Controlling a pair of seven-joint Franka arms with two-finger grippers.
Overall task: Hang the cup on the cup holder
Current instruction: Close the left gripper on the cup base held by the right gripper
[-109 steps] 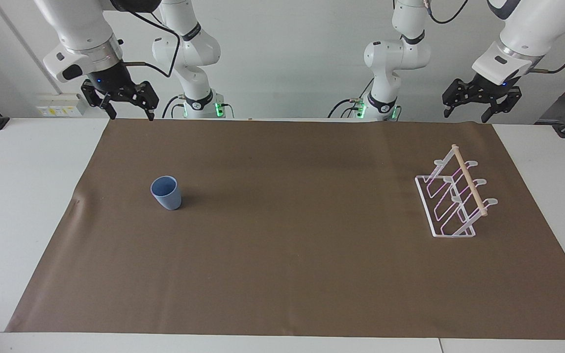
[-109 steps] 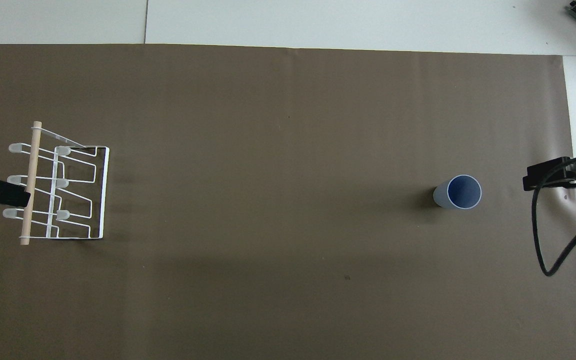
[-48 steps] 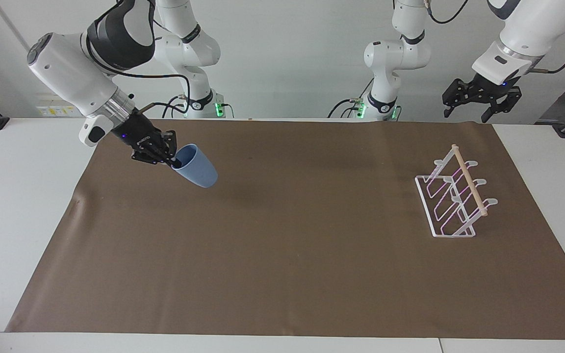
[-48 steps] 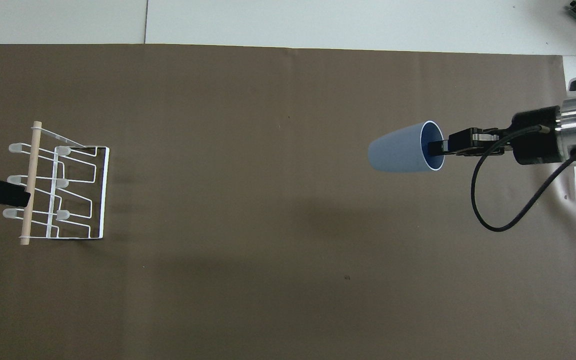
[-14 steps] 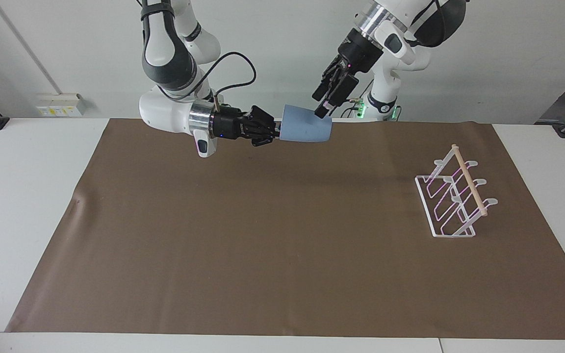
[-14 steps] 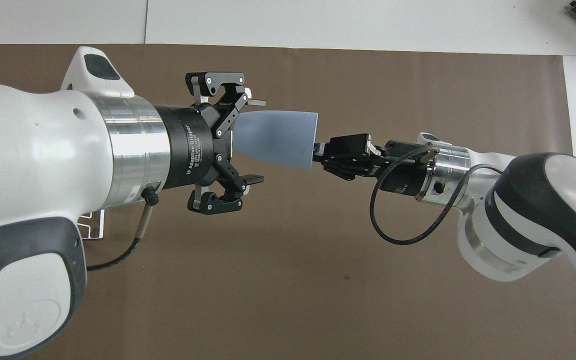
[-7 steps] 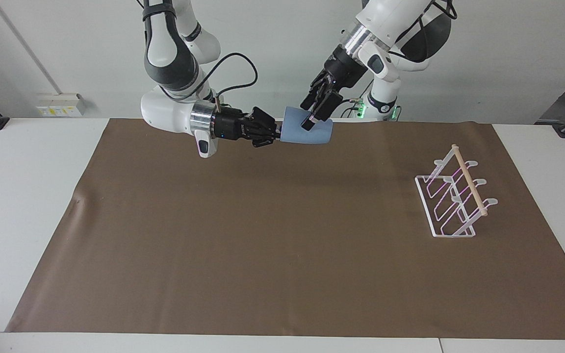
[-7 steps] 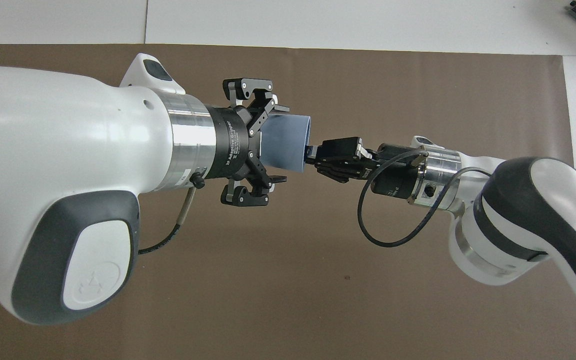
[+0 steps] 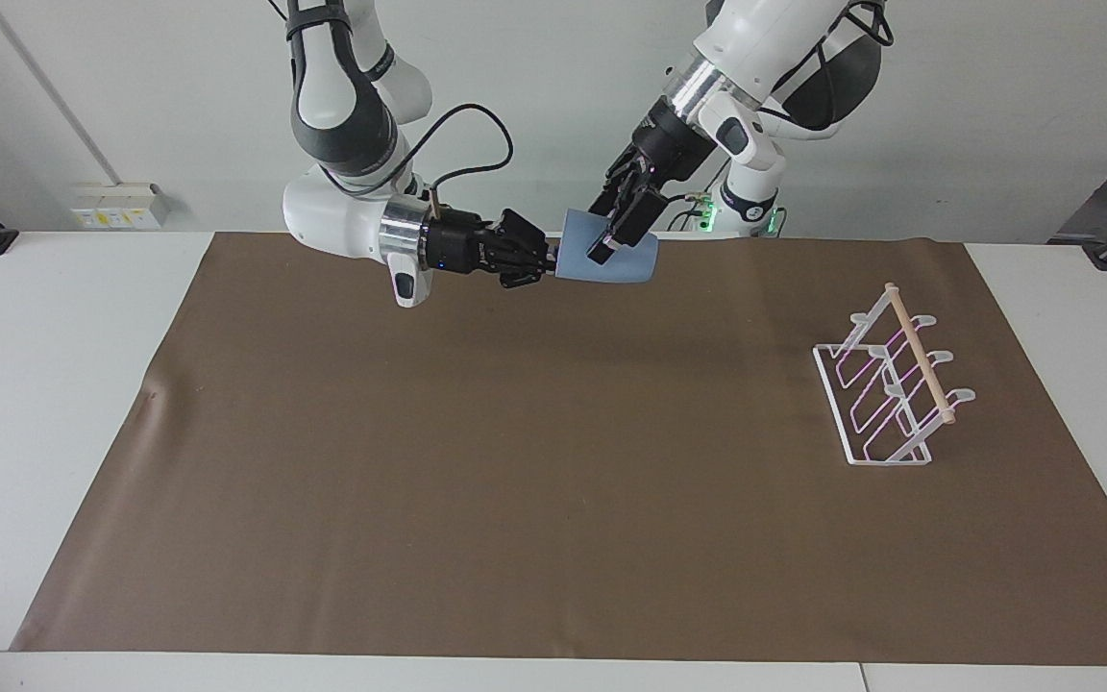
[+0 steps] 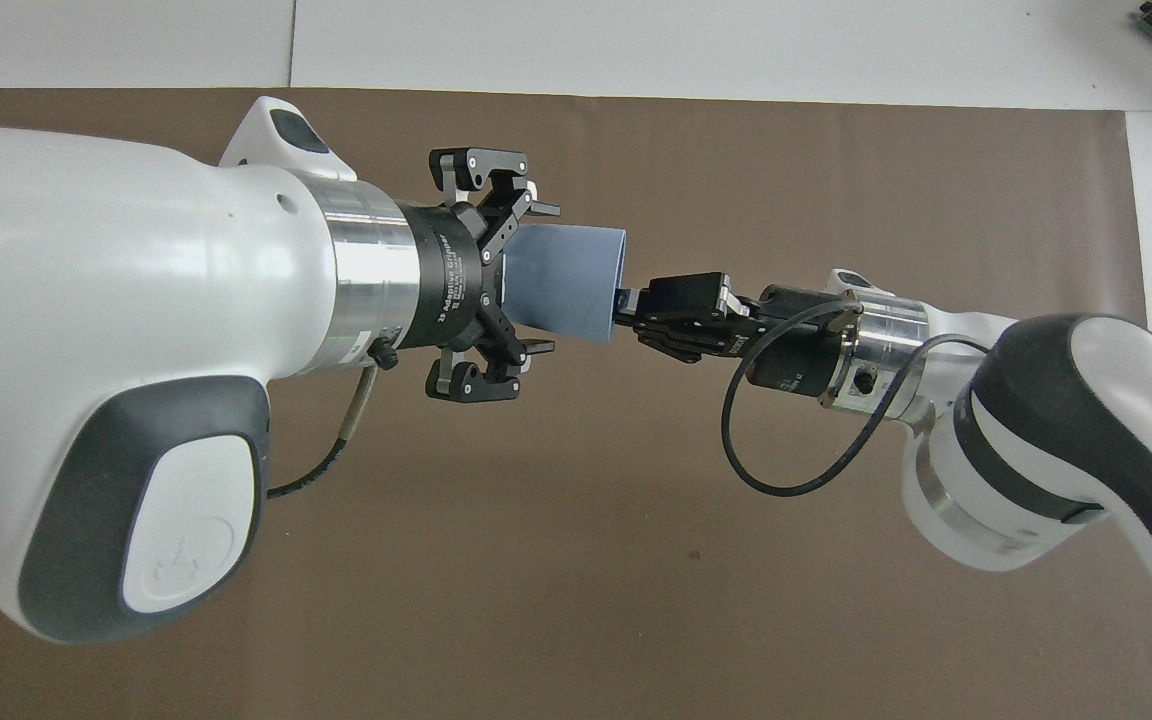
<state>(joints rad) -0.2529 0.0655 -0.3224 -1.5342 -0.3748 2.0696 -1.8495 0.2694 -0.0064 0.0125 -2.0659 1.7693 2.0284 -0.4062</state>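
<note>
Cup (image 9: 611,259), small, light blue, matte, handleless and tapering, held on its side in the air above the middle of a brown paper sheet (image 9: 553,461), which covers most of a white table (image 9: 44,384) before a plain pale wall. Clamped at the wide rim by the right gripper (image 9: 544,259), fingers closed on the rim wall, one inside the mouth. Flanked at the narrower base end by the left gripper (image 9: 616,235), fingers spread to either side of the body; touching or merely alongside, cannot tell. Well apart from both grippers, toward the left arm's end of the table: small white wire cup holder (image 9: 890,389), flat base on the paper, slanted prongs tinged pink, light wooden dowel along the top, nothing hung on it. Shown only from the facing camera: the rack, both arm bases by the wall, a pale socket strip past the right arm's end of the table. Shown from both cameras: the left gripper (image 10: 536,275) with its open black linkage straddling the cup (image 10: 566,280), the right gripper (image 10: 626,305) pinched on the rim, and a looped black cable (image 10: 786,450) at the right wrist; only from overhead, the bulky white left forearm covering the spot where the rack stands.
</note>
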